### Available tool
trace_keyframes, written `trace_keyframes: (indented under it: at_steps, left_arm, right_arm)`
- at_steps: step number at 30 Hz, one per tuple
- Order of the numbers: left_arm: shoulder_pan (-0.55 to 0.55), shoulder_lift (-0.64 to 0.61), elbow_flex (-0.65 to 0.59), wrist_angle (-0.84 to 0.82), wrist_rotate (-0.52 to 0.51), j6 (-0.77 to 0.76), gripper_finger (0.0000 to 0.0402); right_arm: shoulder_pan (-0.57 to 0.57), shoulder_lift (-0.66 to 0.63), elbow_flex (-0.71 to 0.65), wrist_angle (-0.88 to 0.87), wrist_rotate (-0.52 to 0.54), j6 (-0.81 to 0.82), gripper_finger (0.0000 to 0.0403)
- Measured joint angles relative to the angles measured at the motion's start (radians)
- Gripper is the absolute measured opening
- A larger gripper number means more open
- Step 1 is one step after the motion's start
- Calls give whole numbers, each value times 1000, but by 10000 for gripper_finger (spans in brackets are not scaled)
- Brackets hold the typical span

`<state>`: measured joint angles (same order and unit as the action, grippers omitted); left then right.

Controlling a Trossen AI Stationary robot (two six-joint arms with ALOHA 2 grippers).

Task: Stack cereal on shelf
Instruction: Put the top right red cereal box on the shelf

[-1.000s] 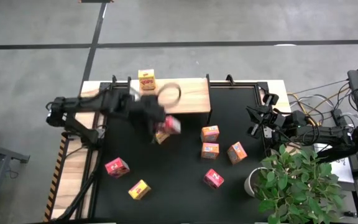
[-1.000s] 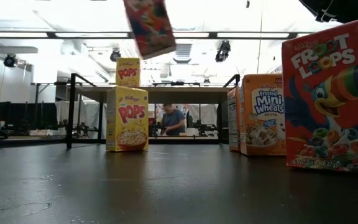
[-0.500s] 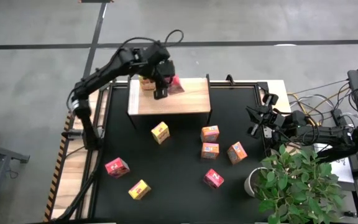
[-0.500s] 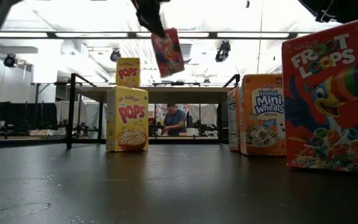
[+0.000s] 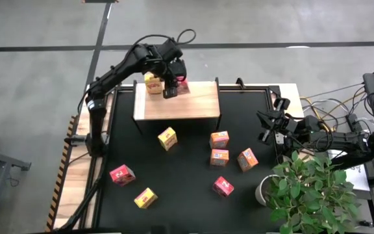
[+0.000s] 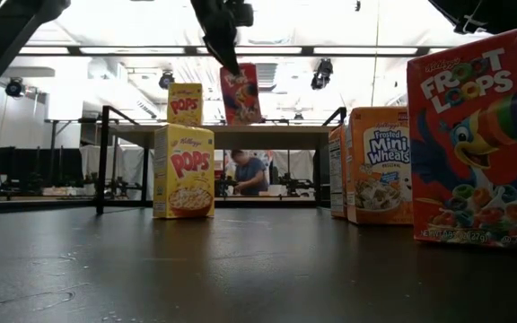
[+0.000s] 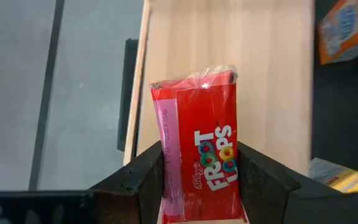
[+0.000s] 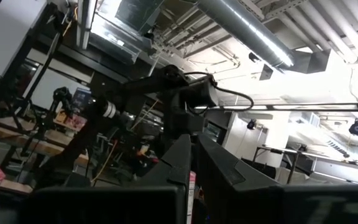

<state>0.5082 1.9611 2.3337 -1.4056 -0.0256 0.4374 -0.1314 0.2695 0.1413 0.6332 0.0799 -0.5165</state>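
Black-matted surface under bright ceiling lights, with a person visible far back in the room beyond it. Near the far edge, a light wooden shelf, plank-grained on top. Over the shelf's far middle part, left claw clamped on a pink-red Froot Loops box, dark fingers pressed against its broad front and back faces, the box upright and at or just above the wood; contact with the shelf not possible to tell. Just beside it on the shelf, toward the left end, a yellow Pops box, standing upright. On the mat, close to the shelf's near edge, a second yellow box, upright, turned at an angle. Right of that, two orange boxes one behind the other, and a third orange box turned at an angle just to their right. Farther toward the near edge, another pink-red box. Toward the near left corner, a pink-red box and a yellow box near each other. Over the right edge of the surface, right claw parked, fingers closed together, gripping nothing. By the near right corner, a potted green plant.
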Motion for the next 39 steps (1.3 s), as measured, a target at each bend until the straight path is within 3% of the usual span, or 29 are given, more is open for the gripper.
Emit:
trace_keyframes:
  at_steps: [10, 18, 25, 32, 39]
  left_arm:
    - [20, 0, -34, 24, 53, -9, 176]
    - [27, -1, -103, 44, 51, 2, 207]
    - [26, -1, -78, 53, 23, 25, 220]
    - [2, -6, 23, 20, 10, 9, 222]
    - [-106, -59, -2, -64, 10, -48, 194]
  right_arm:
    - [0, 0, 0, 0, 0, 0, 18]
    - [0, 0, 0, 0, 0, -1, 18]
    - [0, 0, 0, 0, 0, -2, 18]
    - [0, 0, 0, 0, 0, -4, 18]
    - [0, 0, 0, -2, 0, -1, 18]
